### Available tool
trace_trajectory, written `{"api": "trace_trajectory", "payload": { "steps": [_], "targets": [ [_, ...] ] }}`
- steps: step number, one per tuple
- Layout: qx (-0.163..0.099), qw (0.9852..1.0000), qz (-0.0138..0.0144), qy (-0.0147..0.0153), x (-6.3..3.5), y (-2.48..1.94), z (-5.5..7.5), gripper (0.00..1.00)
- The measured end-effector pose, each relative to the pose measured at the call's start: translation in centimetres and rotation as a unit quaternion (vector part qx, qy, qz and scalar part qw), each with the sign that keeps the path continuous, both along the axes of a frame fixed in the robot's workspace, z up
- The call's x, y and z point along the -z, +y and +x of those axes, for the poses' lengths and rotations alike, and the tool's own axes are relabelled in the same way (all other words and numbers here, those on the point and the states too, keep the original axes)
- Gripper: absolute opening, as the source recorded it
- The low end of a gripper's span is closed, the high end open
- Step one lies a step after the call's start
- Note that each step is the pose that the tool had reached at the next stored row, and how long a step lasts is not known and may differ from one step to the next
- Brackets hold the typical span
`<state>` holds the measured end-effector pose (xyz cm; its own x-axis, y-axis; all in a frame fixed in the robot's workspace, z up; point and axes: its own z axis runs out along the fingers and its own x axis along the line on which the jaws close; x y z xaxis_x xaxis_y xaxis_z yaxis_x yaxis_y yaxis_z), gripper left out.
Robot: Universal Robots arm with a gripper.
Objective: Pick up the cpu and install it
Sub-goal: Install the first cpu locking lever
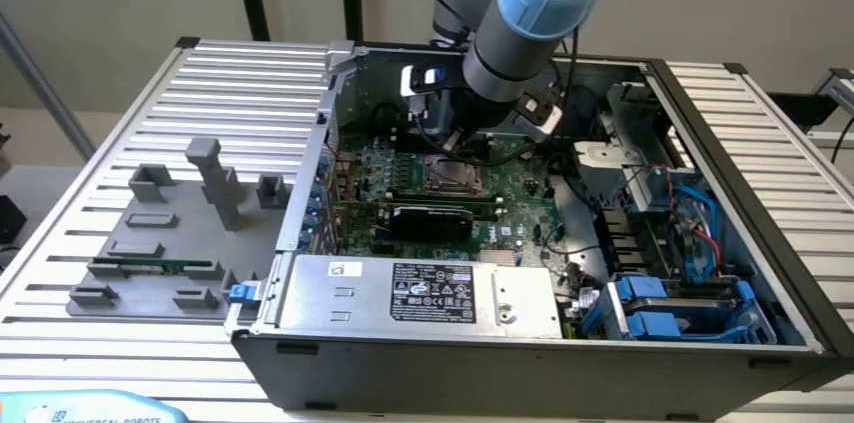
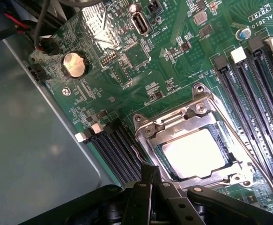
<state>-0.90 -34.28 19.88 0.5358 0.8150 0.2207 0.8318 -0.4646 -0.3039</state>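
A ribbed metal desk (image 1: 227, 73) carries an open computer case (image 1: 534, 368), with a plain pale wall behind it. Nearest in the exterior view, a silver power supply (image 1: 427, 291) lies along the case's front, with blue drive caddies (image 1: 667, 308) on the exterior view's right. On the exterior view's left, outside the case, a grey fixture plate (image 1: 147, 243) holds a thin green memory stick (image 1: 154, 267).

Beyond the power supply lies the green motherboard (image 1: 521, 205). The cpu (image 2: 195, 152) sits inside its socket frame (image 2: 173, 124), silver top up, flat and level with the board. Black memory slots (image 2: 115, 150) run just beside the frame.

The gripper (image 2: 149, 171) hangs over the board with its fingers pressed together, and nothing shows between them. Its tips point at the frame's edge just beside the cpu; whether they touch the frame I cannot tell. A coin cell (image 2: 74, 64) sits farther off on the board. The arm (image 1: 527, 23) reaches down into the case from the far side.
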Motion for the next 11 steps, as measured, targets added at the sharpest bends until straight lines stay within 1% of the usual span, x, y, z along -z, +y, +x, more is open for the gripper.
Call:
{"api": "trace_trajectory", "payload": {
  "steps": [5, 11],
  "targets": [
    [0.000, 1.0000, 0.0016, 0.0000, -0.01, 0.02, -0.56, 0.11],
    [0.000, 1.0000, 0.0021, 0.0000, -0.03, 0.51, -0.71, 0.11]
  ]
}}
